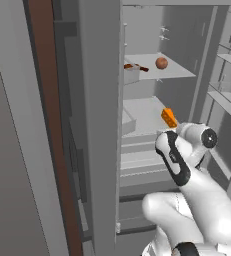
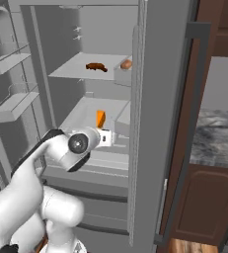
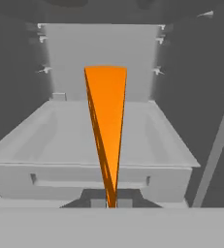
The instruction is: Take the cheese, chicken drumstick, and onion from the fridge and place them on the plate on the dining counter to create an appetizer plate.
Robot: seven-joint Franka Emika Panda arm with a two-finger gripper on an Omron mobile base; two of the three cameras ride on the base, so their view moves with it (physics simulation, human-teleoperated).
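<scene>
Gripper (image 3: pixel 111 202) clamped on cheese (image 3: pixel 106 126), wedge upright inside open fridge (image 1: pixel 187 30), drumstick (image 2: pixel 96 67) and onion (image 1: pixel 161 63) on upper shelf (image 1: pixel 172 72)

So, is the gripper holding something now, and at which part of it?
Yes. The gripper is shut on the cheese, pinching the narrow tip of the orange wedge; the wide end points away, toward the back of the fridge.

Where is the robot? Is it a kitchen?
Most likely a kitchen. The robot reaches into an open fridge with shelves holding an onion and chicken drumstick, and dark brown cabinets stand beside it.
</scene>
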